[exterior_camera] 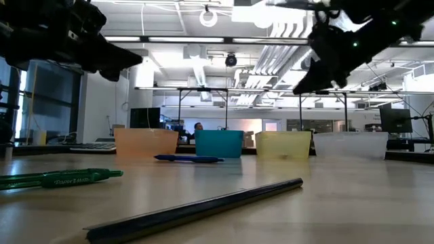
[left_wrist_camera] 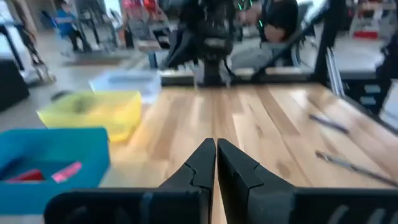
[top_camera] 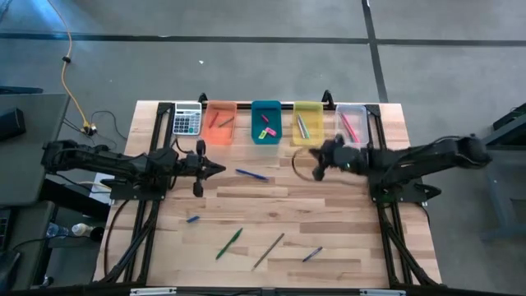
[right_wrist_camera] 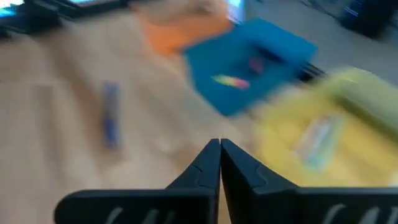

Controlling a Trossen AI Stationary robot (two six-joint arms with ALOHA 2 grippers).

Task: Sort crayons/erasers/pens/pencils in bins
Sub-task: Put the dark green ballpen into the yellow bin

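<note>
One readable marking only: white lettering on the green pen [exterior_camera: 57,179] lying on the bench towards its front, a little left of the middle, seemingly "Paper Mate", though too small for certainty. Keys and display of the grey calculator [top_camera: 187,120] at the back left corner of the bench too small to read. No legible labels on the bins [top_camera: 265,122] along the back edge.
</note>
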